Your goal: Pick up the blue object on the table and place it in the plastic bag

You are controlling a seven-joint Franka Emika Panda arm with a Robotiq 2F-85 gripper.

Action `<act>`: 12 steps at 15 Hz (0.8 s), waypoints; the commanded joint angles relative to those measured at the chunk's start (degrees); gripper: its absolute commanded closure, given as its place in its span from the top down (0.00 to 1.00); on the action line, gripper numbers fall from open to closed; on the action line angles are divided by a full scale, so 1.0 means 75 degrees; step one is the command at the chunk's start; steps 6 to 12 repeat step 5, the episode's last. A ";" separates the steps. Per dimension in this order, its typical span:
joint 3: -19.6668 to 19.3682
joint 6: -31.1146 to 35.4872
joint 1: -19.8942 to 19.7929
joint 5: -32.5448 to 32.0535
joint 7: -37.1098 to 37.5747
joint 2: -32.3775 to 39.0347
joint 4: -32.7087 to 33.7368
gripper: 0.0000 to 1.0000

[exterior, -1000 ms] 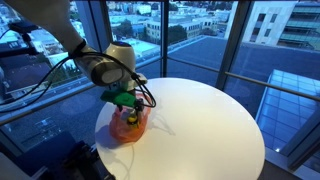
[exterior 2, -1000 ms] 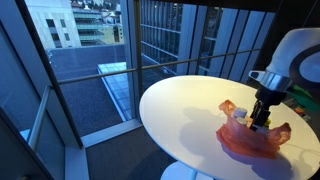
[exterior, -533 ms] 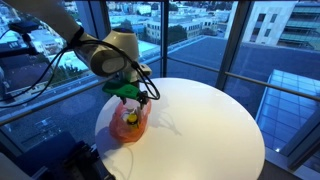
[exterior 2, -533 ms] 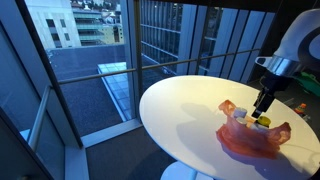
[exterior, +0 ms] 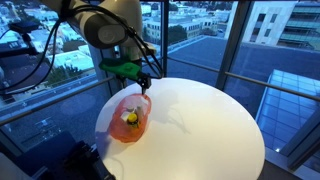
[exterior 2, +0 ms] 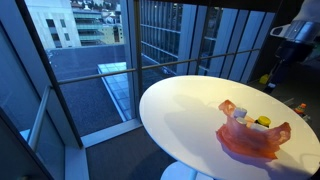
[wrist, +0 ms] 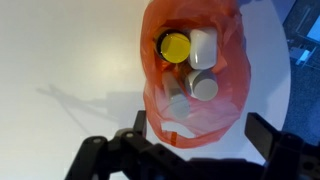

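Observation:
An orange plastic bag [exterior: 130, 117] lies open on the round white table [exterior: 210, 120]; it shows in both exterior views [exterior 2: 248, 142]. In the wrist view the bag [wrist: 230, 70] holds a yellow-capped item [wrist: 175, 46] and several white bottles [wrist: 203, 44]. No blue object shows clearly in any view. My gripper [wrist: 200, 135] hangs open and empty above the bag. It is well above the bag in both exterior views [exterior: 143, 82] [exterior 2: 278, 65].
The table [exterior 2: 180, 110] stands by tall windows with railings and a city view. A small yellow thing [exterior 2: 266, 78] and an orange thing [exterior 2: 300, 107] lie beyond the table's far edge. Cables hang from the arm [exterior: 105, 25].
My gripper has lifted straight up out of the bag, from just inside its mouth to well above it. The bag and its contents have stayed in place.

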 commanded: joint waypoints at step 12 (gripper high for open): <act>-0.0218 -0.0596 0.0134 -0.0044 0.0132 -0.0351 0.0236 1.00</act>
